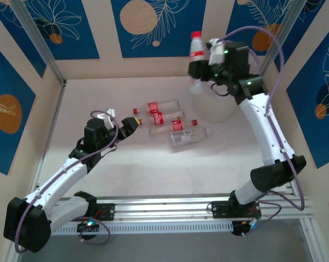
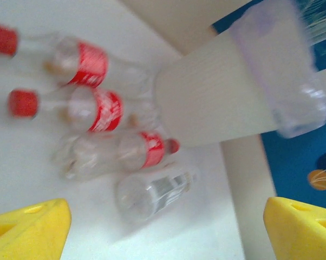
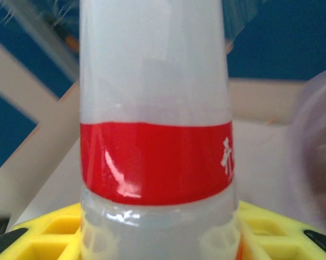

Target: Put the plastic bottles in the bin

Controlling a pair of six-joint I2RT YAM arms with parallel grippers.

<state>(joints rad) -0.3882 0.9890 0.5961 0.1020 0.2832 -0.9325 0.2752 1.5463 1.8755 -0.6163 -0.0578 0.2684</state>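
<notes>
Yellow fingers [image 2: 27,230] of the left gripper [image 1: 133,124] stand spread wide with nothing between them, well above the desk [image 1: 99,93]. Just ahead of its tips lie four loose bottles [image 1: 177,125], on their sides, roughly parallel and packed close. In the left wrist view the nearest to the gripper is a grey-label bottle [image 2: 152,192]. Beyond it are three red-label bottles [image 2: 92,108]; the two farthest have their red caps toward the gripper's left, and the third has its cap the other way. The bin [image 2: 222,103] is beyond the bottles and to the gripper's right, whitish and ribbed, with a lilac bag [image 2: 282,70] folded over its rim. Its base is near the bottle ends; I cannot tell whether they touch. The view is blurred. The right gripper [image 1: 199,64] is raised high and pinches a held bottle [image 1: 195,46]. This bottle is upright, red cap on top. In the right wrist view the yellow pads [image 3: 44,233] clamp the clear body just under the red label [image 3: 155,162]. The bin [image 1: 219,109] sits below this gripper, mostly to its right, partly hidden by the arm. The held bottle hangs about over the bin's edge; the top view does not settle whether it is inside the rim line. The bag edge is a blur at the right of the wrist view.
</notes>
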